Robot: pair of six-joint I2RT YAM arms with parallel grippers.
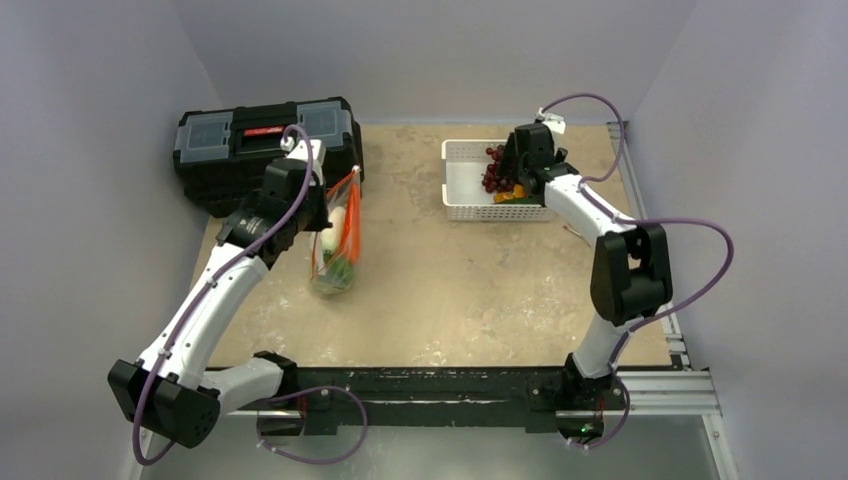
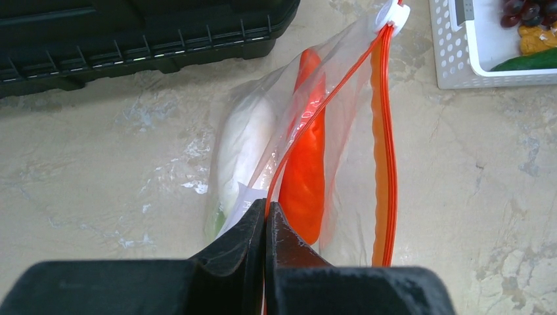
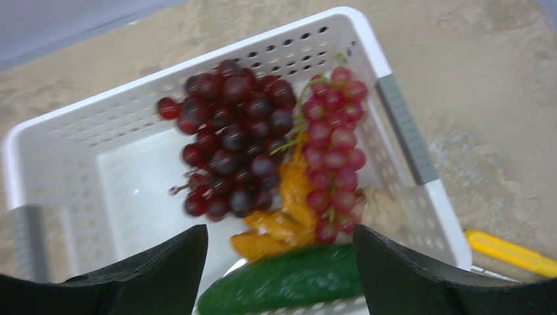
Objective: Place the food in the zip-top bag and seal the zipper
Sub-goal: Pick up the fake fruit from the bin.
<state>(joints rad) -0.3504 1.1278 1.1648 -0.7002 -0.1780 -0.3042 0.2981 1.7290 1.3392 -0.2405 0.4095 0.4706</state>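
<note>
The clear zip-top bag [image 1: 338, 245] hangs at the left of the table with its bottom on the surface. My left gripper [image 2: 268, 211] is shut on one side of the orange-red zipper [image 2: 384, 151], and the other side hangs apart, so the mouth gapes. The white slider [image 2: 393, 14] sits at the far end. An orange carrot [image 2: 305, 164], a white bulb [image 2: 240, 151] and a green piece [image 2: 215, 224] lie inside. My right gripper [image 3: 279, 233] stands open over the basket, above dark grapes [image 3: 230, 131], pink-red grapes [image 3: 335, 144], an orange piece [image 3: 289, 210] and a green cucumber [image 3: 289, 282].
The white slotted basket [image 1: 460, 185] stands at the back right. A black toolbox [image 1: 265, 140] sits at the back left, close behind the bag. A yellow screwdriver handle [image 3: 512, 252] lies on the table just outside the basket.
</note>
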